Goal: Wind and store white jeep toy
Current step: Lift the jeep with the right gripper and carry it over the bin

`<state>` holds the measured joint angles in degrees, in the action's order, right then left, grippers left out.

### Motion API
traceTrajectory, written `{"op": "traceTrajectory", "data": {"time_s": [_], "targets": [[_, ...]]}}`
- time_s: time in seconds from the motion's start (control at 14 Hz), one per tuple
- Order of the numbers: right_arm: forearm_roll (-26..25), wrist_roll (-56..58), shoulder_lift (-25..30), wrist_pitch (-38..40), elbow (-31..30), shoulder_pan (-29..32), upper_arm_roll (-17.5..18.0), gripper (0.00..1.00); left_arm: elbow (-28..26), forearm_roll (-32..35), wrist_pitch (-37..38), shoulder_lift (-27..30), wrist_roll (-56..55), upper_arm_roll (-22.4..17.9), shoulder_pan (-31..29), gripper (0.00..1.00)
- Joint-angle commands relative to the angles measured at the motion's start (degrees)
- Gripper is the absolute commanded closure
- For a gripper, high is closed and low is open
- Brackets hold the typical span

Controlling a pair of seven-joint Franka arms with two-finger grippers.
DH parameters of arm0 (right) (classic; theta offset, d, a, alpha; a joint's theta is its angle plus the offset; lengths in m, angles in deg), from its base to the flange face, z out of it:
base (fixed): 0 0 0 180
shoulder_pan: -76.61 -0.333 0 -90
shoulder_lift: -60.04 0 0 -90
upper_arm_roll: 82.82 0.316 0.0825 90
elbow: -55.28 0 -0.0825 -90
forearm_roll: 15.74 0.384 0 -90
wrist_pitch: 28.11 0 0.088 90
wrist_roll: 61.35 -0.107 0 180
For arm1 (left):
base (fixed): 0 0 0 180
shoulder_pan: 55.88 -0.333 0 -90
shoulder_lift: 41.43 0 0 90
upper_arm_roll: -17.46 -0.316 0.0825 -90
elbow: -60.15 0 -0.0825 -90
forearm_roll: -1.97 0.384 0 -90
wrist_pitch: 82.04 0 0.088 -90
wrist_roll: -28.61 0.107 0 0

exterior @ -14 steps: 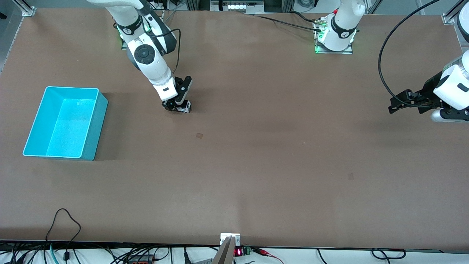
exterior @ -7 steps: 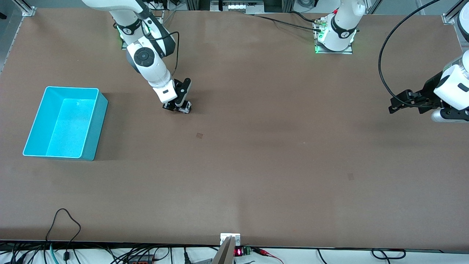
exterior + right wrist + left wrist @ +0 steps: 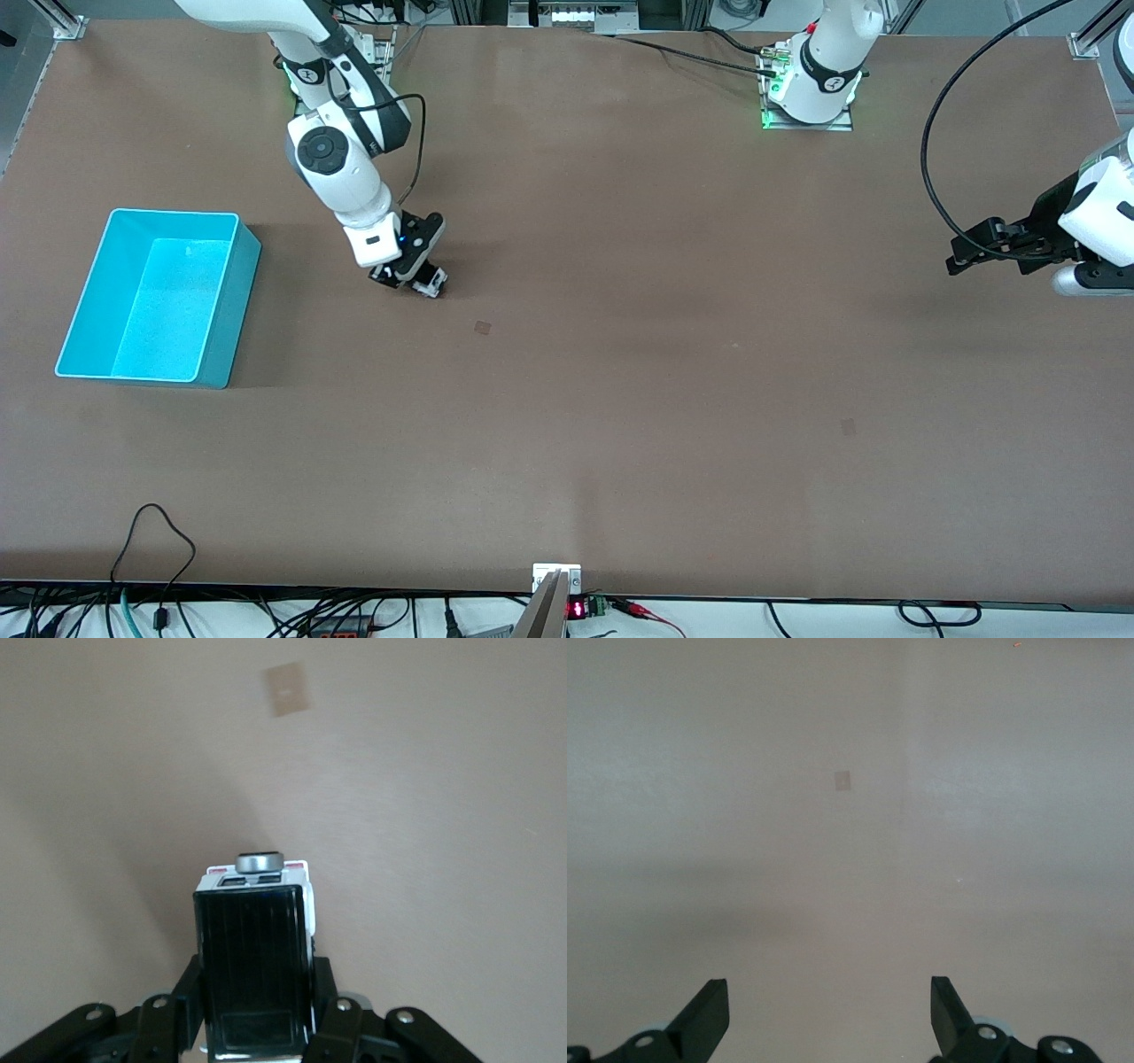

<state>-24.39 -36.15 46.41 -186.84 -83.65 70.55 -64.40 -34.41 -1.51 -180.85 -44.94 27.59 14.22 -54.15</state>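
The white jeep toy (image 3: 431,283) is small and boxy, and its black roof panel (image 3: 252,948) takes up the lower middle of the right wrist view. My right gripper (image 3: 413,276) is shut on its sides, holding it a little above the table between the bin and the table's middle. One black finger (image 3: 188,992) presses each flank of the toy. My left gripper (image 3: 957,259) hovers over the left arm's end of the table. It is open with nothing between its fingertips (image 3: 709,1010), and that arm waits.
A turquoise bin (image 3: 232,306) stands open and empty toward the right arm's end of the table. A small tan patch (image 3: 482,327) lies on the brown table a little nearer the front camera than the toy. Cables run along the table's near edge.
My right gripper shut on the jeep and carried it toward the turquoise bin and slightly nearer the front camera. The left gripper shifted only a little.
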Motion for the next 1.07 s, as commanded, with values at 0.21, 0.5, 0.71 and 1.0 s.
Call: {"op": "traceTrajectory", "data": {"time_s": [0.21,0.5,0.71,1.0], "targets": [[0.56,-11.31,10.19,14.84,4.18,0.26,-8.63,1.00,0.35,0.67,0.37,-0.01,0.23,7.11,-7.44,0.00],[0.65,-11.40,12.31,27.92,11.20,0.35,-18.49,1.00,0.17,0.58,1.25,0.87,-0.48,6.68,-5.16,0.00],[3.88,-11.49,11.96,30.59,13.77,0.53,-25.17,1.00,0.17,0.58,1.43,0.87,-0.48,3.08,-2.26,0.00],[4.25,-11.75,10.04,30.50,13.77,0.61,-34.74,1.00,0.43,0.58,1.95,0.87,-0.39,3.25,-2.61,0.00]]}}
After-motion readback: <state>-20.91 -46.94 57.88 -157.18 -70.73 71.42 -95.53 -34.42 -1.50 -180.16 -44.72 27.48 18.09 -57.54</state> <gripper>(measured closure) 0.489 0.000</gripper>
